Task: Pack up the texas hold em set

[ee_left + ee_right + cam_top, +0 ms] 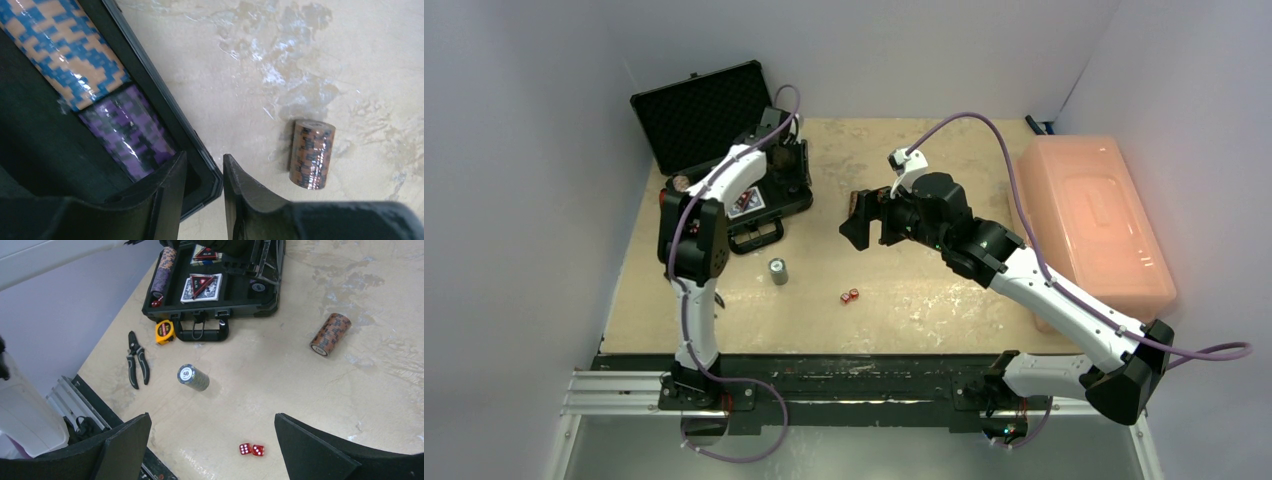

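Observation:
The black case point(769, 195) lies open at the back left, its lid point(699, 112) propped up. In the left wrist view a blue-and-orange chip stack point(65, 50) and a purple stack point(130, 135) lie in its slot. My left gripper point(205, 157) hovers over the case's corner, jaws a little apart and empty. Two card decks point(201, 287) lie in the case point(250, 310). A brown chip stack point(330, 334) lies on the table, also in the left wrist view point(311, 154). A grey chip stack point(778, 271) and two red dice point(850, 296) sit mid-table. My right gripper point(212, 417) is wide open above the dice point(251, 449).
A large translucent pink bin point(1094, 220) stands at the right edge. Black-handled pliers point(136, 357) and a yellow tape measure point(164, 331) lie in front of the case, near the table's left edge. Walls close in the left, back and right.

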You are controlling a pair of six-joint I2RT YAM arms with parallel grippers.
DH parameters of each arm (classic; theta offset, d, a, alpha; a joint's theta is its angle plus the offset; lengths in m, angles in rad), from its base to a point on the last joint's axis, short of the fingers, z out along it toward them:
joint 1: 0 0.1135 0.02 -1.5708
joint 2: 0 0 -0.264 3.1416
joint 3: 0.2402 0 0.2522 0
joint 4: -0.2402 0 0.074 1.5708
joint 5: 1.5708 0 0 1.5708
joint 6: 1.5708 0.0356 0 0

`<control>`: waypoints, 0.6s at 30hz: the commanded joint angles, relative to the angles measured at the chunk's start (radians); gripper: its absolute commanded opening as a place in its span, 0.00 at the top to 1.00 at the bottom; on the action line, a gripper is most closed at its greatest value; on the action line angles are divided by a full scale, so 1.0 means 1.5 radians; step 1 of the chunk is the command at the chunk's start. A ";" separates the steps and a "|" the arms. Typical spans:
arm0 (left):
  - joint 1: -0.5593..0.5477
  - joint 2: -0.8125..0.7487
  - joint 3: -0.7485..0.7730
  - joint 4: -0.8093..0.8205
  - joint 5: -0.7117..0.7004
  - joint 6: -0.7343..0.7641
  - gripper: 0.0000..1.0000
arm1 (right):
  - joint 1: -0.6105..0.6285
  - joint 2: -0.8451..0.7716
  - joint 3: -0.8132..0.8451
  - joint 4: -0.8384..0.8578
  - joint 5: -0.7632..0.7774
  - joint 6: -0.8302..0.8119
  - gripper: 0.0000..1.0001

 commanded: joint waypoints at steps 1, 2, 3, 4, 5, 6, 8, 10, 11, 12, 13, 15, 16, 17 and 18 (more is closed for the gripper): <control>-0.009 -0.123 -0.122 0.027 -0.018 0.004 0.64 | 0.001 -0.003 0.005 0.009 0.014 -0.008 0.01; -0.010 -0.132 -0.136 0.029 -0.021 0.003 0.64 | 0.001 -0.001 0.004 0.011 0.010 -0.007 0.01; -0.010 -0.137 -0.147 0.027 -0.025 0.005 0.64 | 0.001 0.001 0.005 0.014 0.007 -0.006 0.01; -0.010 -0.139 -0.152 0.023 -0.037 0.007 0.64 | 0.001 0.003 0.006 0.013 0.004 -0.006 0.01; -0.010 -0.138 -0.155 0.020 -0.044 0.009 0.64 | 0.001 0.005 0.007 0.014 0.000 -0.005 0.01; -0.009 -0.135 -0.156 0.017 -0.049 0.012 0.64 | 0.001 0.005 0.008 0.014 -0.001 -0.004 0.01; -0.009 -0.128 -0.153 0.012 -0.053 0.017 0.64 | 0.001 0.003 0.008 0.014 -0.002 -0.002 0.01; -0.009 -0.122 -0.150 0.013 -0.057 0.018 0.64 | 0.001 -0.001 0.005 0.014 0.001 -0.001 0.01; -0.009 -0.119 -0.147 0.013 -0.059 0.018 0.64 | 0.001 -0.003 0.004 0.014 0.003 -0.001 0.01; -0.009 -0.117 -0.145 0.017 -0.059 0.019 0.64 | 0.001 -0.005 0.002 0.014 0.005 -0.001 0.01; -0.009 -0.115 -0.144 0.021 -0.058 0.020 0.64 | 0.001 -0.007 0.001 0.013 0.005 0.000 0.01; -0.009 -0.105 -0.134 0.025 -0.054 0.021 0.64 | 0.001 -0.008 0.000 0.011 0.006 0.001 0.01; -0.009 -0.099 -0.126 0.021 -0.054 0.021 0.64 | 0.001 -0.008 0.000 0.011 0.006 0.001 0.01; -0.009 -0.091 -0.118 0.017 -0.053 0.020 0.64 | 0.001 -0.009 0.001 0.011 0.006 0.002 0.01; -0.009 -0.084 -0.110 0.014 -0.052 0.020 0.64 | 0.001 -0.009 0.001 0.011 0.006 0.001 0.01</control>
